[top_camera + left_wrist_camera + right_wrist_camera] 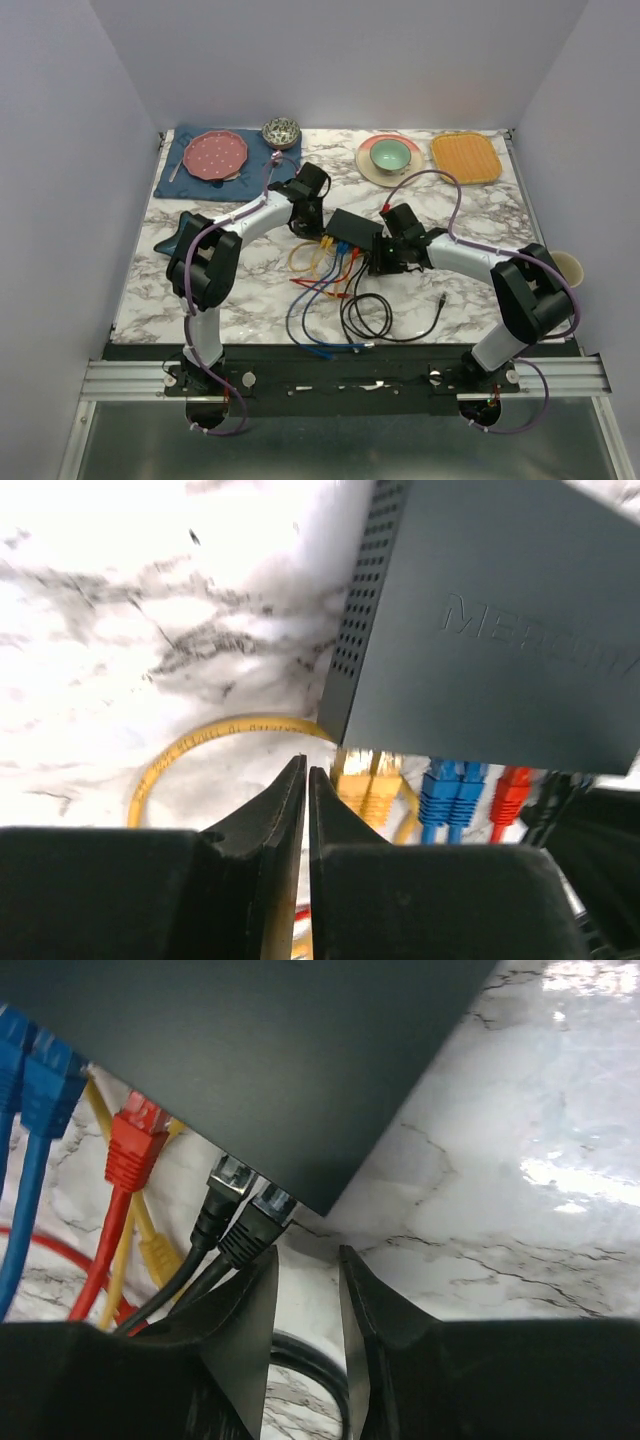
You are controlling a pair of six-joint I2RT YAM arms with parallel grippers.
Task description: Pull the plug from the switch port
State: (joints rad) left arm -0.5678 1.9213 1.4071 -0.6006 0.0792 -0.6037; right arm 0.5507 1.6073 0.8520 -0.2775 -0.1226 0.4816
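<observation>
The switch [355,230] is a flat matte-black box in the middle of the marble table, with its socket edge facing the arms. Yellow [370,785], blue [450,790], red [135,1145] and two black plugs [245,1205] sit in its ports. My left gripper [307,765] is shut and empty, just off the switch's left corner, near the yellow plugs. My right gripper [308,1255] is open at the switch's [280,1060] right corner. Its left finger [250,1290] lies beside the outer black plug, and nothing is between the jaws.
Yellow, blue, red and black cables [330,290] loop from the switch toward the near edge. A dark blue star dish [170,245] lies left. At the back are a pink plate on blue cloth [218,155], a patterned bowl [282,131], a green bowl [390,155] and an orange mat [465,157]. A cup [568,268] is at the right edge.
</observation>
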